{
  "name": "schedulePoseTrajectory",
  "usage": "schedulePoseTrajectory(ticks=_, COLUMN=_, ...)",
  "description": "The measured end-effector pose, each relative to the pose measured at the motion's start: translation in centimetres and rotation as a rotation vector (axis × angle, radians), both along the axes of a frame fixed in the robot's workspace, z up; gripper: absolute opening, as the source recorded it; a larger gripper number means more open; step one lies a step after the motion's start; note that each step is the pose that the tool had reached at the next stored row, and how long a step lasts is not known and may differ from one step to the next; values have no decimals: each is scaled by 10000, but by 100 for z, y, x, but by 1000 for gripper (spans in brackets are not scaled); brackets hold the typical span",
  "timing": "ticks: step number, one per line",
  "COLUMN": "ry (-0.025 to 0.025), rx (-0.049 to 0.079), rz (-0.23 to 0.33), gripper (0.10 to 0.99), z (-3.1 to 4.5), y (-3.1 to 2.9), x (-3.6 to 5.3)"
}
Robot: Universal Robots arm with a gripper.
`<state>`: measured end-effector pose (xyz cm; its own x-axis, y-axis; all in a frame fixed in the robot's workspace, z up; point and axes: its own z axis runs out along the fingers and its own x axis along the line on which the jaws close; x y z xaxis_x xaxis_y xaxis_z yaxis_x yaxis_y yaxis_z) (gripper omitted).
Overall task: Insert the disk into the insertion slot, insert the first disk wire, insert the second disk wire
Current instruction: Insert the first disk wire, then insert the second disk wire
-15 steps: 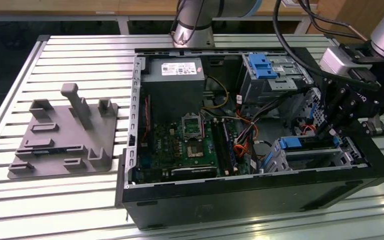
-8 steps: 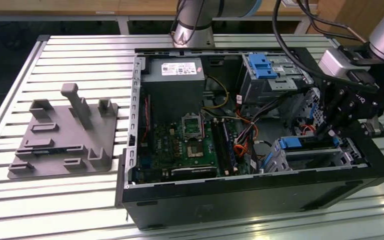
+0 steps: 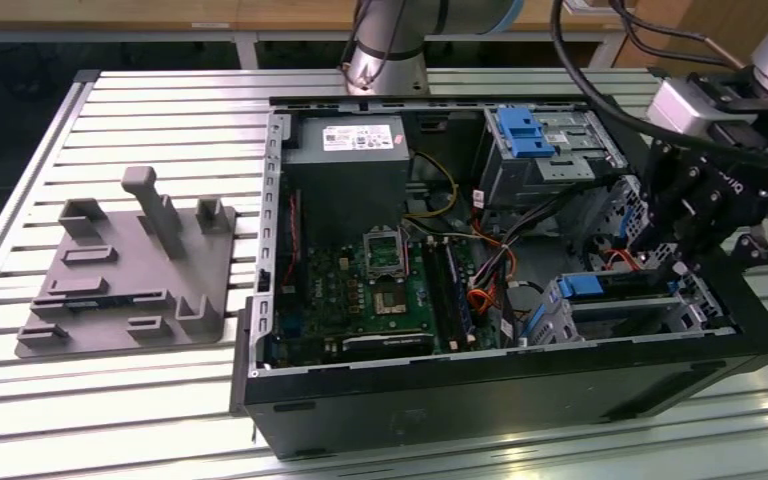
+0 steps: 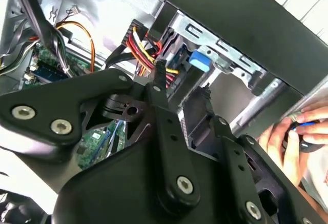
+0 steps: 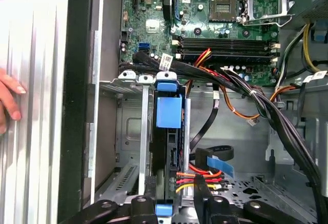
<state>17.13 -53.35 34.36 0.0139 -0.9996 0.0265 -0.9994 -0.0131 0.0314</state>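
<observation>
**Disk in the slot, gripper low beside its wired end**

We see the disk [image 5: 168, 112], blue carrier and all, lying inside the insertion slot [image 5: 130, 131], in the corner of the computer case [image 3: 491, 400] that sits on the exterior view's right, on the near side. The gripper [image 3: 662, 258] hangs inside the case just over that slot, close to 1 bundle of red, yellow and orange wires [image 5: 202, 174] that runs up to the disk's edge. We cannot tell whether that plug is home; the gripper is part open. 1 flat blue cable [image 5: 221, 166] lies inside the case just beside the bundle. Outside the case wall, a person's hands hold a small black and blue object above the slatted table [image 3: 157, 120].
</observation>
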Motion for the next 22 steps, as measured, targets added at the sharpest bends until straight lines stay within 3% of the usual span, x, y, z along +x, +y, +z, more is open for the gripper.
schedulePoseTrajectory(ticks=1, ry=-2, rx=0, rz=0, gripper=416, z=30, y=1, x=0)
schedulePoseTrajectory(ticks=5, ry=-5, rx=0, rz=-3, gripper=416, z=159, y=1, x=0)
schedulePoseTrajectory(ticks=10, ry=-5, rx=-4, rz=-5, gripper=416, z=265, y=1, x=0)
schedulePoseTrajectory(ticks=22, ry=-4, rx=-3, rz=-5, gripper=416, z=293, y=1, x=0)
